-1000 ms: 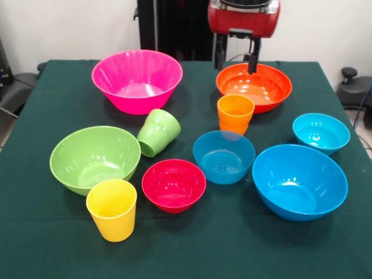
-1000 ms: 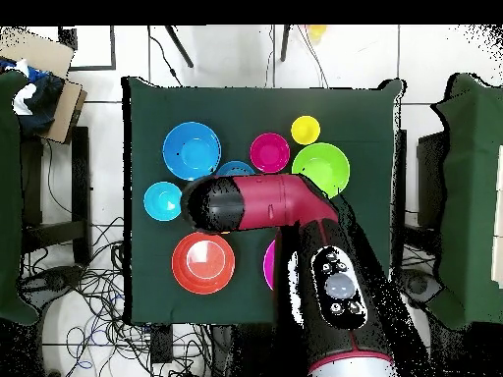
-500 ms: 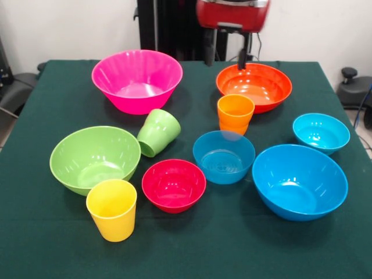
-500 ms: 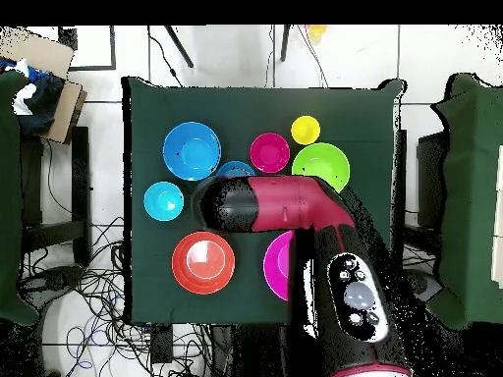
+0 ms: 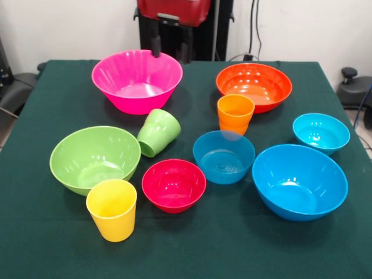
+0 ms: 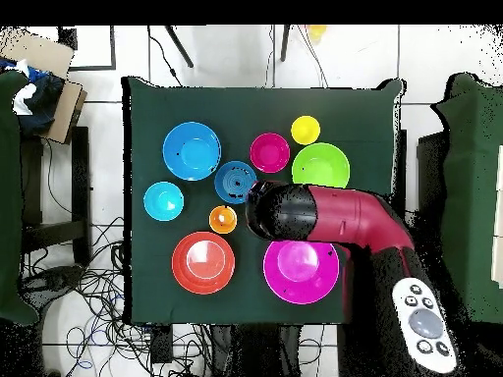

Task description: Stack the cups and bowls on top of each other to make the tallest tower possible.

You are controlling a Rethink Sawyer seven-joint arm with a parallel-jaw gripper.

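Jaws: the gripper (image 5: 170, 47) hung at upper centre of the front view, high above the tipped green cup; spread apart, grasping nothing.
Cups: green cup (image 5: 157, 132) tipped, orange cup (image 5: 235, 114) and yellow cup (image 5: 112, 209) upright, all apart on the desk (image 5: 52, 244).
Handling: likely light, stiff, slippery plastic; pinching one rim wall seemed safest.

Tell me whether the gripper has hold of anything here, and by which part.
Nothing is held. The gripper hangs empty high above the tipped green plastic cup, jaws apart, touching nothing.
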